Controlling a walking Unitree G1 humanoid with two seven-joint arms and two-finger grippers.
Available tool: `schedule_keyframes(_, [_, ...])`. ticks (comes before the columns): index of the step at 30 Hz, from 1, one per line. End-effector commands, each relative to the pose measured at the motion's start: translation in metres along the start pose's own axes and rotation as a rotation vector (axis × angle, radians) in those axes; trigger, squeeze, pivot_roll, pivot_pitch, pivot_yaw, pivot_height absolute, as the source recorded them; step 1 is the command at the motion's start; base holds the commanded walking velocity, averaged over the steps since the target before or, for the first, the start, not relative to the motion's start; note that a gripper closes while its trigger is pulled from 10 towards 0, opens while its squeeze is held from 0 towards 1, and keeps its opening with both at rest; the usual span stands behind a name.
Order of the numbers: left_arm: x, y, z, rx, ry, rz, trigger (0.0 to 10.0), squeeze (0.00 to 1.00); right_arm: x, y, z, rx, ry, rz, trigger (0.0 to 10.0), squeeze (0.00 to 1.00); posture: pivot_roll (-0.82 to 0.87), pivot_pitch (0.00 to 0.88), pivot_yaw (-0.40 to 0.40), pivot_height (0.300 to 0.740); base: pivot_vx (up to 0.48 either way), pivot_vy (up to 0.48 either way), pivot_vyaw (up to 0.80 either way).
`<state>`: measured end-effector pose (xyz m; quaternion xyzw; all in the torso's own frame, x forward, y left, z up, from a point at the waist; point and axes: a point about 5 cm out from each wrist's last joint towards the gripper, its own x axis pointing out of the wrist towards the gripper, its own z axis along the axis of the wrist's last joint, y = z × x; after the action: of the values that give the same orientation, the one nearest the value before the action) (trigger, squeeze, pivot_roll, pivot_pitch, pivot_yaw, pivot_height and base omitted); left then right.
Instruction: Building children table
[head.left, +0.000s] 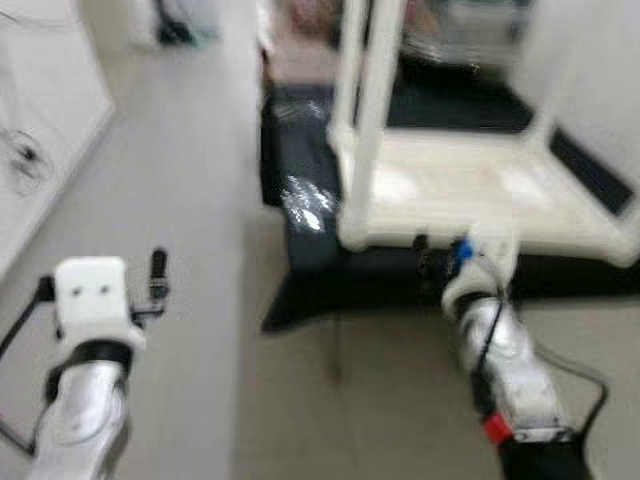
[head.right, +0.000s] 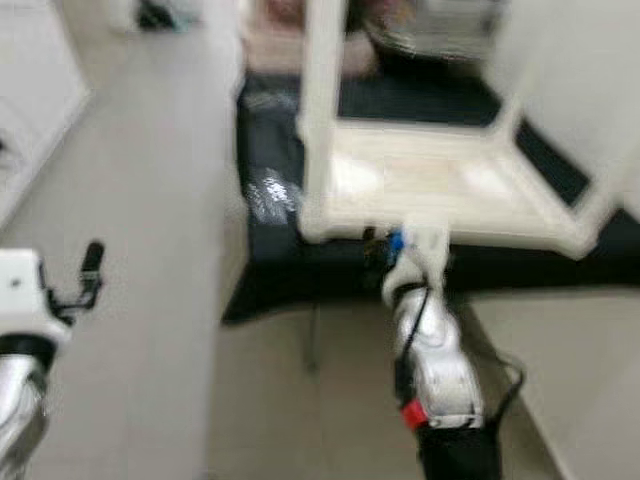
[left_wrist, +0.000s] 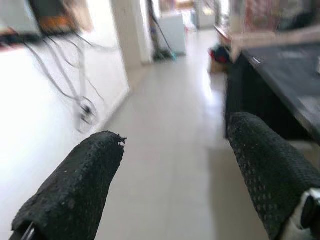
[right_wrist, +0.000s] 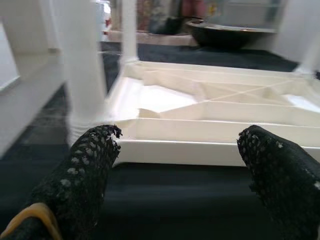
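Blurred head views. The white children's table (head.left: 470, 190) lies upside down on a black mat (head.left: 300, 200) spread on a raised workbench; its flat top faces down and its legs point upward. One leg (head.left: 372, 90) rises at the table's near-left corner, another (head.left: 545, 70) at the far-right corner. In my right wrist view the ribbed underside of the top (right_wrist: 215, 107) shows pale cream, with the near-left leg (right_wrist: 80, 65) upright just beside the front rim.

My right tool (right_wrist: 180, 170) is released, its two black fingers (right_wrist: 82, 170) spread wide and holding nothing; it sits low over the mat's near edge, close to the table's front rim, apart from it. In the head views my right arm (head.left: 500, 350) reaches to that rim.

My left tool (left_wrist: 175, 185) is likewise released and empty, fingers (left_wrist: 75, 185) apart, held over bare floor off the mat's left edge, well apart from the table. A white wall (left_wrist: 45, 125) with dangling cables (left_wrist: 75, 75) runs along the far left.
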<state>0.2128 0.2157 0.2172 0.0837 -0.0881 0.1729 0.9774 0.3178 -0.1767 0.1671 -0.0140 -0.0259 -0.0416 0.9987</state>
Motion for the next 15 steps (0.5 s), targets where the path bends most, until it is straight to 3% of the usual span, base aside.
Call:
schedule_keyframes(1, [0.006,0.005,0.004,0.022,-0.021,0.019,10.0,0.0,0.004,-0.01,0.003,0.001,-0.019,-0.047,10.0,0.0,0.16,0.083,-0.085,0.74,0.0,0.0,0.0])
schedule_keyframes(12, [0.012,0.011,0.008,0.045,-0.032,0.038,10.0,0.0,0.006,-0.02,0.005,-0.025,-0.035,-0.132,10.0,0.0,0.16,0.091,-0.085,0.74,0.0,0.0,0.0])
schedule_keyframes(15, [0.012,0.007,0.006,0.029,-0.023,0.038,10.0,0.0,0.003,-0.02,0.001,-0.029,-0.026,-0.134,10.0,0.0,0.15,0.092,-0.085,0.74,0.0,0.0,-0.8])
